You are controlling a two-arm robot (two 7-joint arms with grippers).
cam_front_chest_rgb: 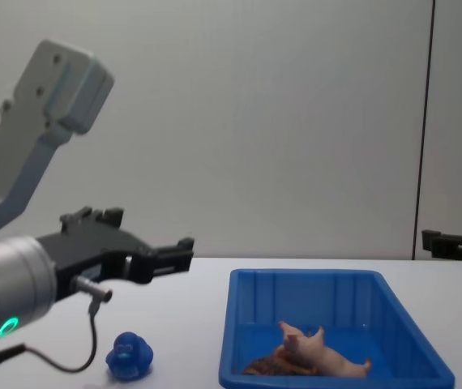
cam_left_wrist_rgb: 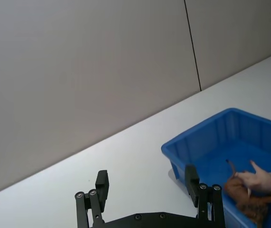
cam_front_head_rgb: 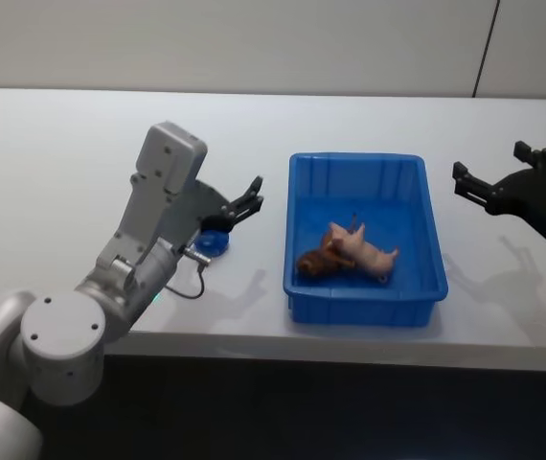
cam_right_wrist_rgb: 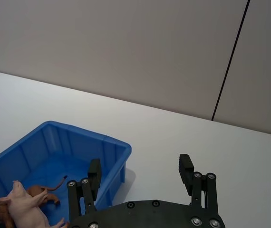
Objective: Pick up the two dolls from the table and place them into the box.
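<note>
The blue box stands in the middle of the table. A pale pink pig doll lies inside it against a brown long-legged doll. A blue duck doll sits on the table left of the box, partly covered by my left arm. My left gripper hovers open above the duck, a little left of the box, holding nothing. To the right of the box my right gripper is open and empty above the table. The chest view shows the duck below the left gripper.
The white table runs wide on both sides of the box, and its front edge passes just below the box. A grey wall stands behind the table. A thin cable loops from my left arm near the duck.
</note>
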